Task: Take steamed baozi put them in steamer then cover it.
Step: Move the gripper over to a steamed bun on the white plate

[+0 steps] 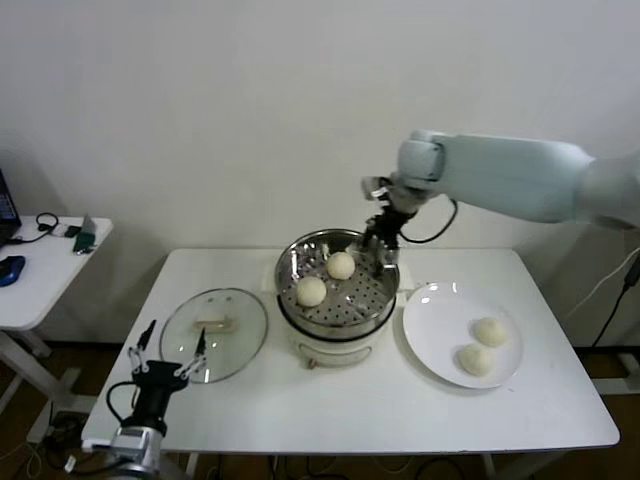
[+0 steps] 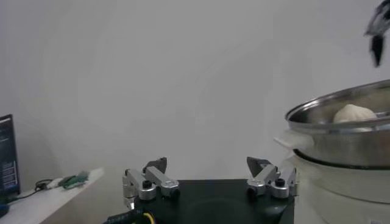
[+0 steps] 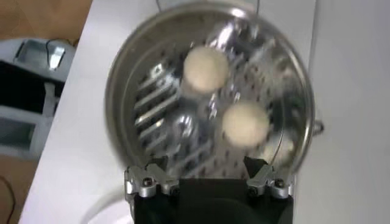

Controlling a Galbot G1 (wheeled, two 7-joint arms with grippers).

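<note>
right gripper [image 1: 380, 243]: over the far right rim of the steamer [image 1: 290, 262], fingers pointing down into it; in its wrist view fingers [image 3: 151, 173] spread apart, nothing between them.
baozi vs right fingers: two baozi in steamer, both clear of the fingers, no contact. Head view: the far baozi [image 1: 341, 265] sits just left of the fingertips, the near-left baozi [image 1: 311, 291] further off toward the cover side. Right wrist view shows the same two [image 3: 206, 68] [image 3: 245, 123] on the perforated floor, apart from each other, beyond the open fingers.
plate baozi: two more on the white plate [image 1: 432, 330] right of the steamer, one [image 1: 490, 331] behind the other [image 1: 475, 359], close together, well apart from either gripper.
steamer: upright on the white cooker base [image 1: 335, 352], centre of table [image 1: 400, 410], uncovered.
cover: lies flat on the table left of the steamer, just beside the base, handle side up [image 1: 248, 330]. Handle [image 1: 214, 323] at centre, long axis running left-right in head view.
left gripper [image 1: 166, 355]: raised above the front-left table edge, at the near edge of the cover, fingers [image 2: 157, 171] splayed wide, holding nothing. Its wrist view looks across at the steamer wall [image 2: 347, 143] with one baozi top [image 2: 355, 113] showing above the rim.
</note>
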